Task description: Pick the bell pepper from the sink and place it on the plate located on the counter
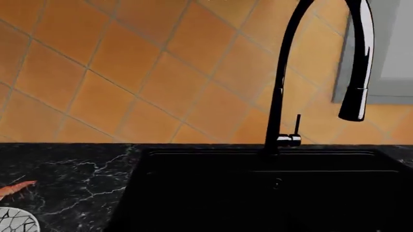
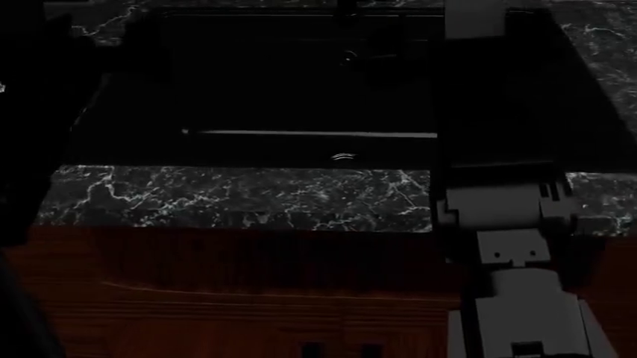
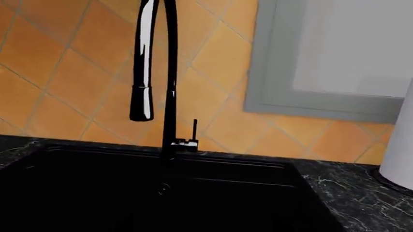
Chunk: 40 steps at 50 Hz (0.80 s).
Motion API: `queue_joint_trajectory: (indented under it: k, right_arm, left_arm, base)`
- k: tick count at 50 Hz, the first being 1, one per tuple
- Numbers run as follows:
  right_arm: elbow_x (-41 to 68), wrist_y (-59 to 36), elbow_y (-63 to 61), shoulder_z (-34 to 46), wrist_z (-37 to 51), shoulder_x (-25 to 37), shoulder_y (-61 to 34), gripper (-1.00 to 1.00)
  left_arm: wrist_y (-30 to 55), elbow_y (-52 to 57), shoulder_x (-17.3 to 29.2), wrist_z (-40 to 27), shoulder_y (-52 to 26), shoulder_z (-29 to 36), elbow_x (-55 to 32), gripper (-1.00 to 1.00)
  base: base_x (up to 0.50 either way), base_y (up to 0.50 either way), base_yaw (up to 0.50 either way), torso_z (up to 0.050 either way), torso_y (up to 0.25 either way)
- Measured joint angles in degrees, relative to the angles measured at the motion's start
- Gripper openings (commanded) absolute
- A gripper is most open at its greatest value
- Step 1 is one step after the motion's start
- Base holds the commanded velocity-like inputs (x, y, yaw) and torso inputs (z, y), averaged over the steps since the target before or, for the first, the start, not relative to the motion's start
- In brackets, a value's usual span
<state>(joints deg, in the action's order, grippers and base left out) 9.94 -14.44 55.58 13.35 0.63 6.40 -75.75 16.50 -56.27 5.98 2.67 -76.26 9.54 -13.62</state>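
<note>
No bell pepper shows in any view; the inside of the black sink is too dark to make out. A thin pale bar crosses it. The sink also shows in the left wrist view and the right wrist view. A sliver of the plate, white with black cracked lines, lies on the black marble counter left of the sink. My right arm reaches over the sink's right side; its grey end is cut by the frame, fingers unseen. My left arm is a dark shape at the left edge.
A thin orange shrimp lies on the counter beside the plate. A tall black faucet stands behind the sink, also in the right wrist view. A white cylinder stands on the counter right of the sink. Orange tiled wall behind.
</note>
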Motion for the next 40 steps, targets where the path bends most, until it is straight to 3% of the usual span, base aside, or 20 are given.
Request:
queue_joint_trajectory:
  k: [40]
  right_arm:
    - [2.5, -4.0, -5.3, 0.2, 0.0, 0.9, 2.7, 1.00]
  left_arm:
    - [6.3, 9.6, 1.9, -1.9, 3.0, 1.2, -1.3, 1.00]
  base:
    - [0.00, 0.50, 0.00, 0.000, 0.000]
